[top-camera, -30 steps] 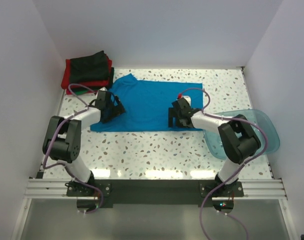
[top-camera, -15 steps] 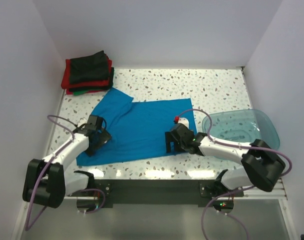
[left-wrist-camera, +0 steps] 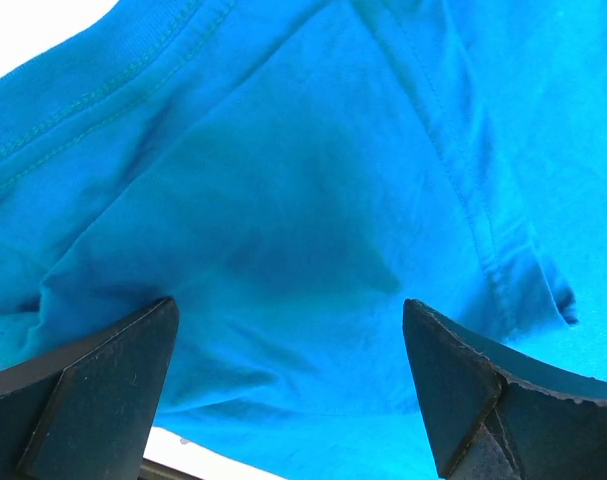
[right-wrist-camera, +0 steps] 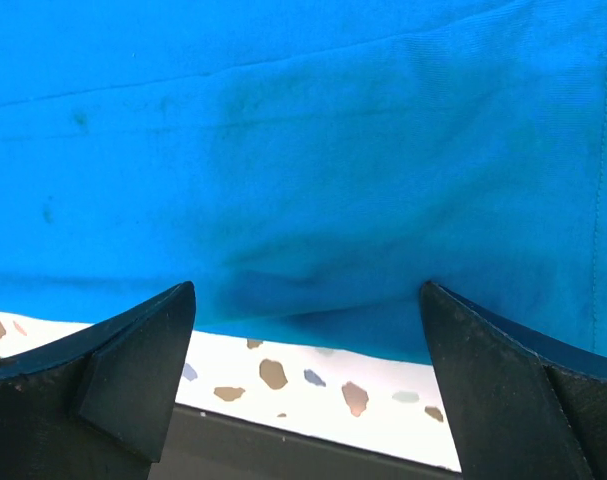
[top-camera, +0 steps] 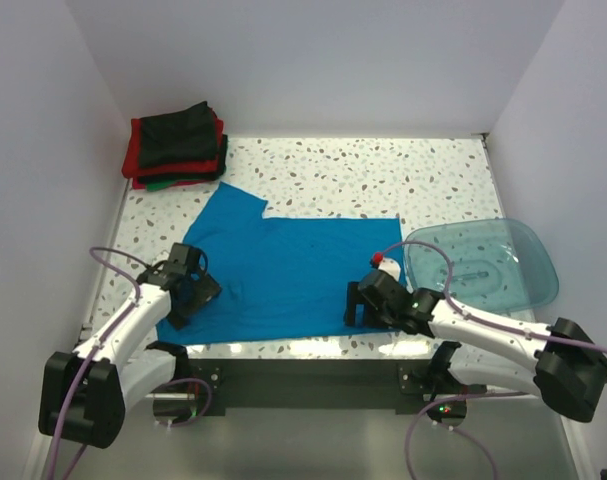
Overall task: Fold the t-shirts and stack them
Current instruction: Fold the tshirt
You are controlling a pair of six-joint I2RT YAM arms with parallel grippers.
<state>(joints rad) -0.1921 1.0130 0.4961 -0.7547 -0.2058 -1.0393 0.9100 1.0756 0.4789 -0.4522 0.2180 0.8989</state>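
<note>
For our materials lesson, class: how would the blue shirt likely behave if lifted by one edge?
Probably floppy: the shirt lies flat with soft creases, so it would likely drape and sag. Likely light, since it looks like thin cloth. Pushed, it would probably bunch up rather than slide whole; small wrinkles show by its near hem.

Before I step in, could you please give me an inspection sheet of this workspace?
Surface: speckled table.
Job's things: blue t-shirt spread flat near the front edge; folded stack, black, red and green, far left corner.
Clutter: translucent tub at the right edge.
Grippers: left gripper open over the shirt's near left corner; right gripper open over its near right hem.
Cables: purple cables loop beside both arms.
Surroundings: white walls on three sides.
</note>
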